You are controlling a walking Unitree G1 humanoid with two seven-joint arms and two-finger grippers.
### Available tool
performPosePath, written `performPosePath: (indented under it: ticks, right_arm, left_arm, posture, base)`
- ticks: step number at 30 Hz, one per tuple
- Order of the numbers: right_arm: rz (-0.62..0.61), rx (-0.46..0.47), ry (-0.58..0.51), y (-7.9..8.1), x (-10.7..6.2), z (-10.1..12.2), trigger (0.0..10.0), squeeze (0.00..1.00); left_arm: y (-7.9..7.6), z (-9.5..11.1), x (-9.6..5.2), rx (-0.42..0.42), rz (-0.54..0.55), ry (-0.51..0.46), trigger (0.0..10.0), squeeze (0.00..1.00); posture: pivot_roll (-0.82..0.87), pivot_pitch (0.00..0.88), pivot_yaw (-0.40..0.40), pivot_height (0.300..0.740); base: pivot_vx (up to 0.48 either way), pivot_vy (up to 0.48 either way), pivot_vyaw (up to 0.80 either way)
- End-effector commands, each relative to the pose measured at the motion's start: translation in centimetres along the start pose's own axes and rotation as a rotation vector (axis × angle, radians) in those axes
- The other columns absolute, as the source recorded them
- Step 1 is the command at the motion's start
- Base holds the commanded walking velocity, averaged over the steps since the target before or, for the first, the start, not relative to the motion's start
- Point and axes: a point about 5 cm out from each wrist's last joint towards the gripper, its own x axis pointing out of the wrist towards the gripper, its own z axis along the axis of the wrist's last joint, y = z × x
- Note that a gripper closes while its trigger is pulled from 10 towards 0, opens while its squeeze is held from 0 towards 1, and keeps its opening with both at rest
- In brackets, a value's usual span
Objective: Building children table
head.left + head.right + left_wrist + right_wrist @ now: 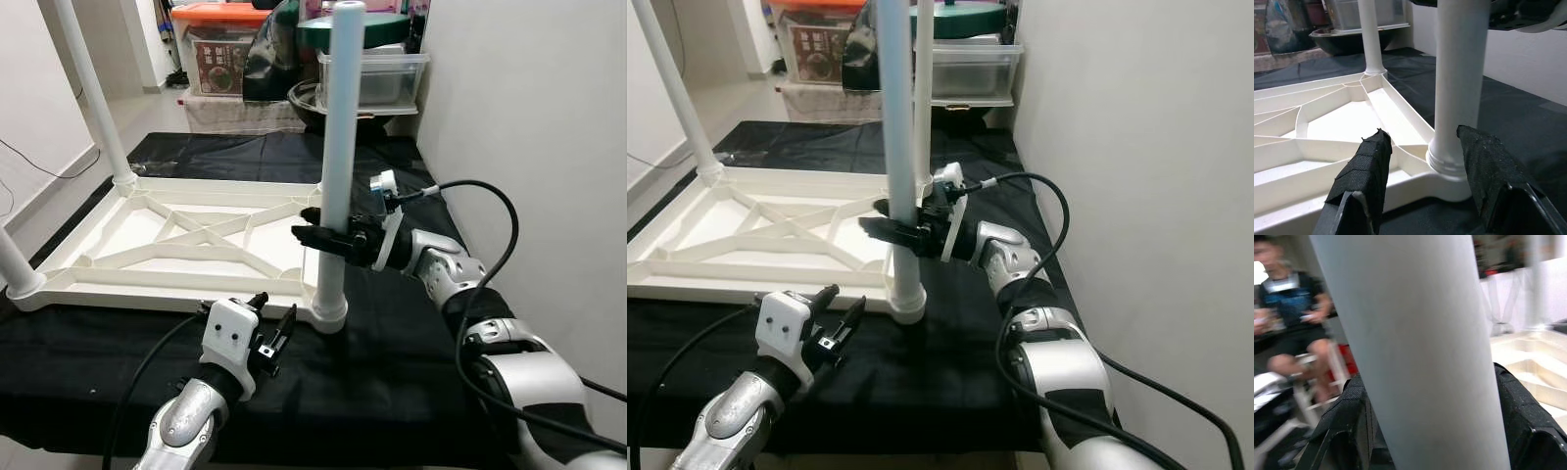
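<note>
Right gripper [318,235] is clamped on the near-right table leg [338,166], one black finger passing on each side of the white tube roughly midway up its height; the right wrist view confirms this, with the pale tube pressed between the two dark pads. Left gripper [274,328] hovers low over the black cloth [392,333], its fingers apart and holding nothing, aimed toward the foot of the same leg.

The upturned white tabletop [186,240] lies underside-up on the cloth, its ribbed bracing exposed. The held leg stands upright in the near-right corner socket [329,315], its long axis vertical and its threaded collar seated at the socket's rim, as the left wrist view shows. A far-left leg [93,88] rises from its own corner, a near-left leg [15,264] shows at the frame's edge, and a far-right leg [922,98] stands behind the held one. Storage boxes [220,49] sit beyond the cloth. A seated person [1293,313] appears blurred in the right wrist view.

Governing relation: the leg's axis runs straight up from the socket, and the right gripper grasps it from the robot's right side, across that axis. The left gripper is nearer the socket base, just short of the collar, with the collar lying ahead between its open fingers. Judged from this, the step in hand is seating or tightening the last leg; any turn must be about the vertical axis, and a sideways pull risks tilting the leg or shifting the tabletop.
</note>
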Motion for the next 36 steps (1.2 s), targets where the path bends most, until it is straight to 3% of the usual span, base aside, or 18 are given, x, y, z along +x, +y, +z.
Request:
performPosePath:
  ticks: [1,9,10,12,14,16,17,18,19,20,22,23,25,26,28,33,34,36]
  right_arm:
    - [0.076,0.015,-0.006,0.4,0.8,0.1,6.2,0.0]
    - [0.076,0.015,-0.006,0.4,0.8,0.1,6.2,0.0]
    - [0.102,0.025,-0.011,0.6,0.9,0.1,0.0,0.0]
    - [-0.323,-0.037,0.004,-1.5,1.1,-0.8,0.0,0.0]
    - [-0.626,-0.079,-0.028,-2.9,0.5,-0.7,0.0,0.0]
    - [-0.626,-0.079,-0.028,-2.9,0.5,-0.7,0.0,0.0]
    - [-0.917,-0.105,-0.078,-4.0,-1.2,0.2,0.0,0.0]
    - [-1.027,-0.115,-0.093,-4.4,-2.0,0.4,0.0,0.0]
    - [-1.027,-0.115,-0.093,-4.4,-2.0,0.4,0.0,0.0]
    - [-1.183,-0.101,-0.117,-4.8,-3.3,0.5,0.0,0.0]
    - [-1.299,-0.094,-0.125,-5.0,-4.3,0.4,0.0,0.0]
    - [-1.299,-0.094,-0.125,-5.0,-4.3,0.4,0.0,0.0]
    - [-1.595,-0.042,-0.149,-5.0,-6.8,-1.0,0.0,0.0]
    - [-1.595,-0.042,-0.149,-5.0,-6.8,-1.0,0.0,0.0]
    - [-1.794,-0.002,-0.152,-4.6,-7.9,-2.3,0.0,0.0]
    - [-1.828,0.017,-0.152,-4.5,-7.1,-2.8,0.0,0.0]
    - [-1.757,0.021,-0.176,-4.5,-5.5,-2.6,9.6,0.0]
    - [-1.757,0.021,-0.176,-4.5,-5.5,-2.6,9.6,0.0]
  left_arm:
    - [0.0,-0.2,-0.2,0.013,-0.003,0.011,10.0,0.0]
    - [0.0,-0.2,-0.2,0.013,-0.003,0.011,10.0,0.0]
    - [0.0,-0.2,-0.2,0.013,-0.003,0.011,10.0,0.0]
    - [0.1,-0.2,-0.1,0.015,0.001,0.009,10.0,0.0]
    - [0.0,-0.1,-0.1,0.015,0.002,0.008,10.0,0.0]
    - [0.0,-0.1,-0.1,0.015,0.002,0.008,10.0,0.0]
    - [0.1,-0.2,-0.1,0.012,0.003,0.006,10.0,0.0]
    - [0.1,-0.2,-0.1,0.011,0.004,0.006,10.0,0.0]
    - [0.1,-0.2,-0.1,0.011,0.004,0.006,10.0,0.0]
    - [0.1,-0.3,-0.1,0.01,0.004,0.008,10.0,0.0]
    - [0.1,-0.3,-0.1,0.01,0.003,0.009,10.0,0.0]
    - [0.1,-0.3,-0.1,0.01,0.003,0.009,10.0,0.0]
    - [0.0,-0.3,0.0,0.01,-0.002,0.008,10.0,0.0]
    - [0.0,-0.3,0.0,0.01,-0.002,0.008,10.0,0.0]
    - [0.1,-0.2,0.0,0.013,-0.001,0.007,10.0,0.0]
    - [0.3,-0.2,-0.1,0.016,0.002,0.007,10.0,0.0]
    - [0.3,-0.2,-0.1,0.017,0.002,0.007,10.0,0.0]
    - [0.3,-0.2,-0.1,0.017,0.002,0.007,10.0,0.0]
  posture:
    - [-0.03,0.0,-0.021,0.74]
    - [-0.03,0.0,-0.021,0.74]
    - [-0.01,0.0,-0.034,0.74]
    - [-0.03,0.0,-0.031,0.74]
    - [-0.03,0.0,-0.028,0.74]
    - [-0.03,0.0,-0.028,0.74]
    - [-0.06,0.0,-0.027,0.74]
    - [-0.06,0.0,-0.027,0.74]
    - [-0.06,0.0,-0.027,0.74]
    - [-0.07,0.0,-0.018,0.74]
    - [-0.07,0.0,-0.018,0.74]
    - [-0.07,0.0,-0.018,0.74]
    - [-0.06,0.0,-0.019,0.74]
    - [-0.06,0.0,-0.019,0.74]
    - [-0.06,0.0,-0.019,0.74]
    - [-0.05,0.0,-0.021,0.74]
    - [-0.05,0.0,-0.021,0.74]
    - [-0.05,0.0,-0.021,0.74]
  base:
    - [0.0,0.0,0.0]
    - [0.0,0.0,0.0]
    - [0.0,0.0,0.0]
    - [0.0,0.0,0.0]
    - [0.0,0.0,0.0]
    - [0.0,0.0,0.0]
    - [0.0,0.0,0.0]
    - [0.0,0.0,0.0]
    - [0.0,0.0,0.0]
    - [0.0,0.0,0.0]
    - [0.0,0.0,0.0]
    - [0.0,0.0,0.0]
    - [0.0,0.0,0.0]
    - [0.0,0.0,0.0]
    - [0.0,0.0,0.0]
    - [0.0,0.0,0.0]
    - [0.0,0.0,0.0]
    - [0.0,0.0,0.0]
